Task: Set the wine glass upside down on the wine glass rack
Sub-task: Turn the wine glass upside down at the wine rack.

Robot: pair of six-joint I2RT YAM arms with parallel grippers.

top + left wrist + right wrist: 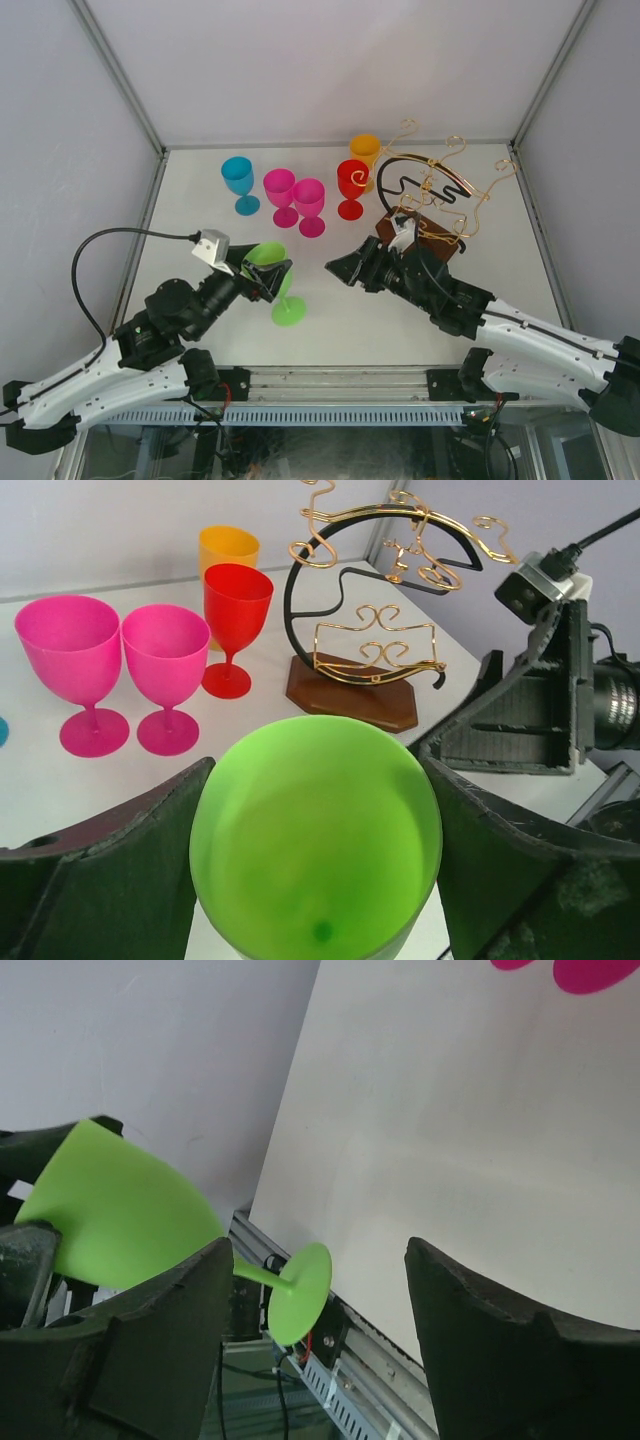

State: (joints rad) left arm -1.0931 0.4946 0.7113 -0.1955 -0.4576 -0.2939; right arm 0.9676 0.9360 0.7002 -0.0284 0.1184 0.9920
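left gripper (270,270) pinches glass (265,252) by the bowl, off the worktop, tilted: rim up-left, foot toward near edge. not inverted yet. right gripper (335,268) spread, empty, just right of it, nearer the rack (430,195).

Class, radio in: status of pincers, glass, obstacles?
Left pincer shut on green wine glass, tilted. Right pincer open, empty. Wine glass rack bare; red glass beside it.

Blue glass (238,178), pink glass (279,188), second pink glass (309,200), red glass (351,182), orange glass (365,150)
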